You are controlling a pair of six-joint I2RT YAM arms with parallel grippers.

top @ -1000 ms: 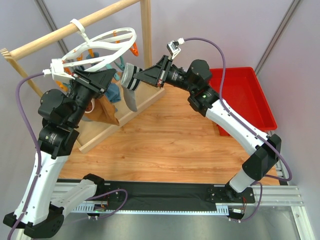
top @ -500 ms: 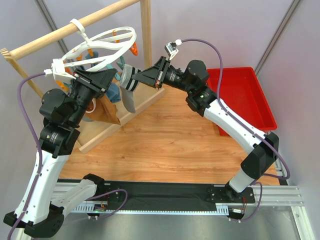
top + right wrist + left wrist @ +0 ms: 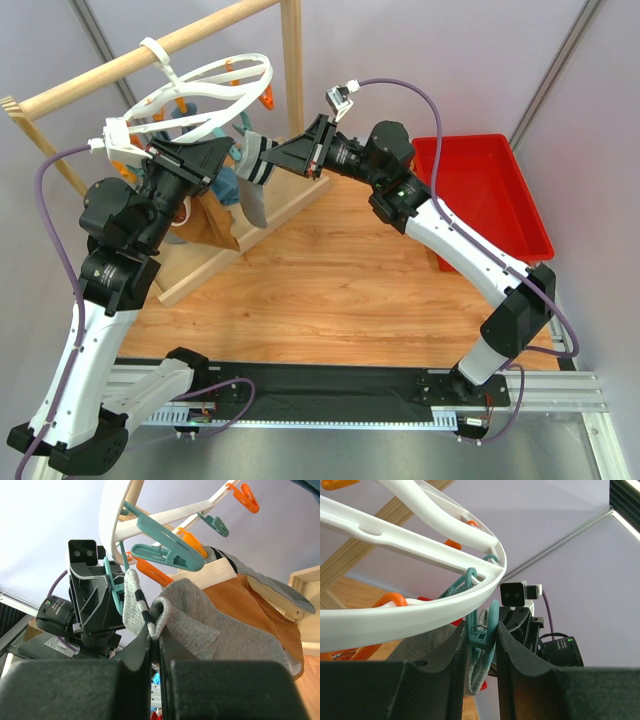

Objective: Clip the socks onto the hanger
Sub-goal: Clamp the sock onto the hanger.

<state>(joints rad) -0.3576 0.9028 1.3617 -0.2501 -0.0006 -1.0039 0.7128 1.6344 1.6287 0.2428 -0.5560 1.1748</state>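
Note:
The hanger (image 3: pixel 262 72) is a round white ring hooked over a wooden rail, with orange and teal clips dangling from it. My left gripper (image 3: pixel 232 156) reaches up under the ring (image 3: pixel 410 612). Its jaws (image 3: pixel 481 632) are shut on a teal clip (image 3: pixel 491 617), squeezing it. My right gripper (image 3: pixel 268 160) is shut on the folded cuff edge of a light grey sock (image 3: pixel 250 200). The striped cuff (image 3: pixel 134 600) stands right beside that teal clip (image 3: pixel 114 587), and the foot (image 3: pixel 215 627) hangs down below the cuff. Grey sock fabric (image 3: pixel 479 677) shows between my left fingers below the clip.
The wooden rail frame (image 3: pixel 150 55) and its post (image 3: pixel 292 70) stand at the back left. A brown tote bag (image 3: pixel 212 225) and a teal-blue cloth (image 3: pixel 228 185) hang under the ring. Another grey piece (image 3: pixel 272 587) hangs beyond the bag. A red bin (image 3: pixel 490 190) sits right.
My right gripper has barely moved, still holding the sock's cuff beside the clip in my left gripper. The left arm has stayed still.

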